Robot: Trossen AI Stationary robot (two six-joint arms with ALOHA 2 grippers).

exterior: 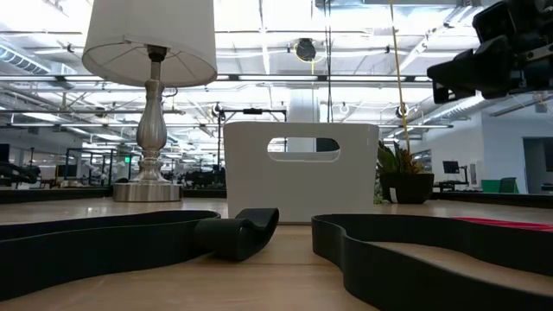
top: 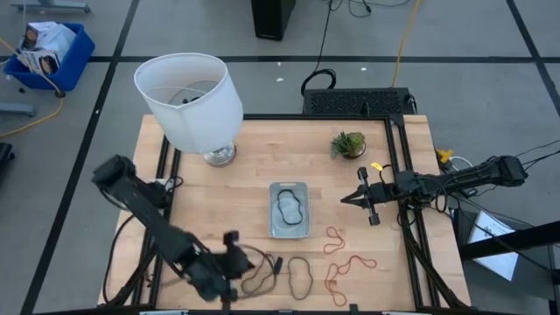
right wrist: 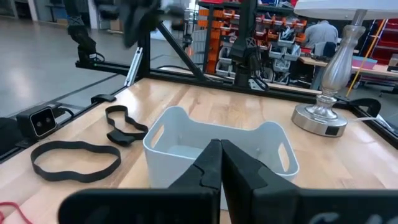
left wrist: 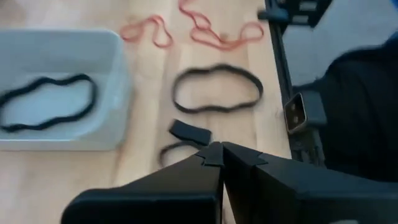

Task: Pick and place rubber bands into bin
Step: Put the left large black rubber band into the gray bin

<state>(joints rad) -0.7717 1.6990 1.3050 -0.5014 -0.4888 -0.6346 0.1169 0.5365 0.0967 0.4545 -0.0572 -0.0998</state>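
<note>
Thin floppy black rubber band (top: 301,275) lies flat, light; best pinched at one strand. Left gripper (top: 229,247) fingers closed empty; right gripper (top: 347,199) likewise.

The silvery-grey bin (top: 290,229) lies mid-tabletop, holding 1 wavy black rubber band (top: 290,206). Beside its near corner, 2 black bands lie flat (1 (top: 257,277) crumpled, 1 (top: 302,274) an open loop); 2 red-orange bands (top: 348,267) sprawl farther right.

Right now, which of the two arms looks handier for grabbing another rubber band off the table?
Left, probably. The left gripper hovers at the table's near edge, right beside two black rubber bands. The right gripper waits farther off, past the bin.
</note>
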